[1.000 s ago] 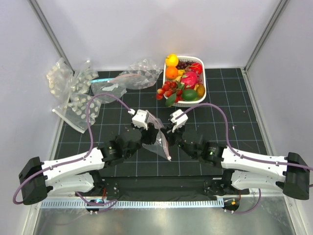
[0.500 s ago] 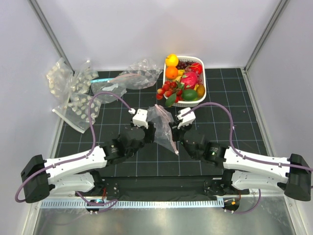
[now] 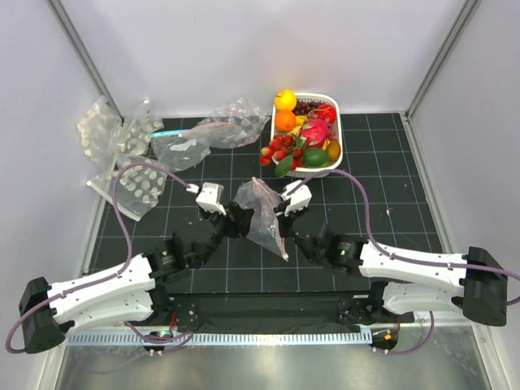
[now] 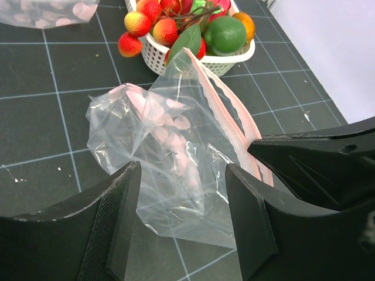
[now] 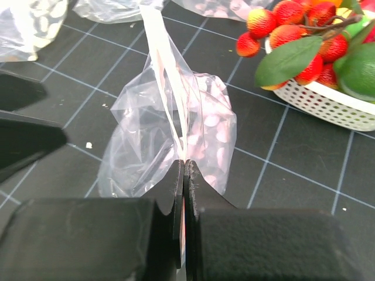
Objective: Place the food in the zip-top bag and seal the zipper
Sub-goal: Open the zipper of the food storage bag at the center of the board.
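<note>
While your right tool (image 5: 184, 167) is pressed together on the zipper (image 5: 159, 55), the zip-top bag (image 3: 262, 213) is held at the middle of the counter (image 3: 390, 162), between the two arms. Its crumpled body bulges toward your left tool (image 4: 181, 170), whose fingers stand apart just beside it; whether they touch the plastic, you cannot tell. The strawberries (image 3: 280, 149) and dragon fruit (image 3: 315, 130) sit in the white basket (image 3: 337, 138) beyond, with the strawberries spilling over its near rim.

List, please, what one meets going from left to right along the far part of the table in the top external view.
Pile of dotted bags → crumpled clear bags → white fruit basket.
</note>
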`<state>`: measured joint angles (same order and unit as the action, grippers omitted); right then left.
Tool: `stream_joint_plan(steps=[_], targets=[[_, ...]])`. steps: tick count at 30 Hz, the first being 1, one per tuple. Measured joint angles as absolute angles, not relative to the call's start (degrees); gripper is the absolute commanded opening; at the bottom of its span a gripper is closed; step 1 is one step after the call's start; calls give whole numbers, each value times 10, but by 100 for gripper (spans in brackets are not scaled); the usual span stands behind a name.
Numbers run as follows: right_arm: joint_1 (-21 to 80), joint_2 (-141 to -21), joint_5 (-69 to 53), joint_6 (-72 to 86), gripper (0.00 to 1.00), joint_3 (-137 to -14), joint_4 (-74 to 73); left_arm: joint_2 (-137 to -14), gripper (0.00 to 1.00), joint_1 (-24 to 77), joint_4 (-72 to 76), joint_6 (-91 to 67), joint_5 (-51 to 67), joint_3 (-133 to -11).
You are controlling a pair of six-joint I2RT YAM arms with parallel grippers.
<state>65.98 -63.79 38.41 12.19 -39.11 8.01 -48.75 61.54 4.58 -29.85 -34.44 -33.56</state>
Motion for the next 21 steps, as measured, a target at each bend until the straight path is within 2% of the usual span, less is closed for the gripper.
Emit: stream_joint_plan(steps=[14,19,21], targets=[[681,-636,377,121,1,-391,90,-588,59,615,101,-293,-332,-350],[688,-636,378,118,1,-391,90,-610,59,615,108,-289,-334,-368],[690,-636,379,117,1,-391,90,-609,63,615,110,-285,-334,-368]])
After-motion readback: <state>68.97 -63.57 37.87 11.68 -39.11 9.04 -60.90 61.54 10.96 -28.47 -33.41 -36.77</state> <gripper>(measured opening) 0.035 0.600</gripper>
